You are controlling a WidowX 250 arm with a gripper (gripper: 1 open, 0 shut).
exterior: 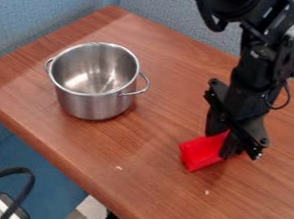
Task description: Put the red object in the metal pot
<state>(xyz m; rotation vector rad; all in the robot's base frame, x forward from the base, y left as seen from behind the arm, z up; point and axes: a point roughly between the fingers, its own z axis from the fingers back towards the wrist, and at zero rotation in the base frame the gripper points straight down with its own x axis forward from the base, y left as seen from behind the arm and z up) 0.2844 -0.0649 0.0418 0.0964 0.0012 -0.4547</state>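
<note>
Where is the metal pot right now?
In the camera view, the metal pot stands on the left part of the wooden table, to the left of the red block and the gripper at it.

The pot [94,80] was shiny, smooth metal; the table [129,165] looked like wood with a smooth finish

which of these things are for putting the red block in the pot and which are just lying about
For the job:
- red block
- metal pot
- end effector, at the block

Not for the job:
- black cable, lower left corner
</note>
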